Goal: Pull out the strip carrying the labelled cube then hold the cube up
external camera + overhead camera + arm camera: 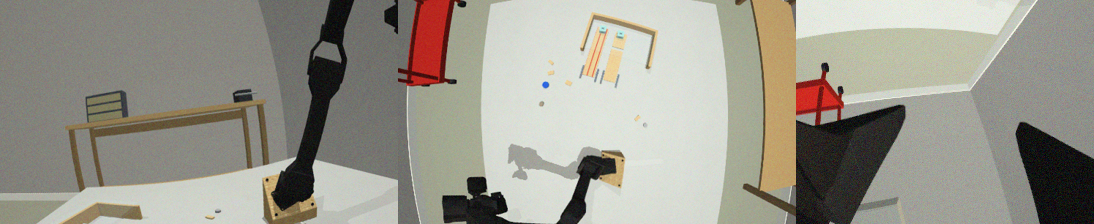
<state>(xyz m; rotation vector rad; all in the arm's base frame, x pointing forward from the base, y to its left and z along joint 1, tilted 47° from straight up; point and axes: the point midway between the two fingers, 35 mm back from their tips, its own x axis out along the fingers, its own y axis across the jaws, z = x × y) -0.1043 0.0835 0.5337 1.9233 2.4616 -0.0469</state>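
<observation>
The black parallel-jaw gripper (607,165) sits wide open, holding nothing, well away from the tan wooden wedge block (617,175) — parked well short. The unbroken red-striped wooden strip (595,53) carries its pale blue labelled cube (602,29) at the far end, inside the wooden fence — so it's pull first.

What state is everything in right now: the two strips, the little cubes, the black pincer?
Pincer: open, nothing between its fingers, well away from the wooden block.
Striped strip: in one piece, flat inside the wooden fence, not pulled out.
Plain strip: split in two pieces with a gap.
Left cube: resting on the striped strip's far end.
Right cube: resting on the plain strip's short far piece.
</observation>
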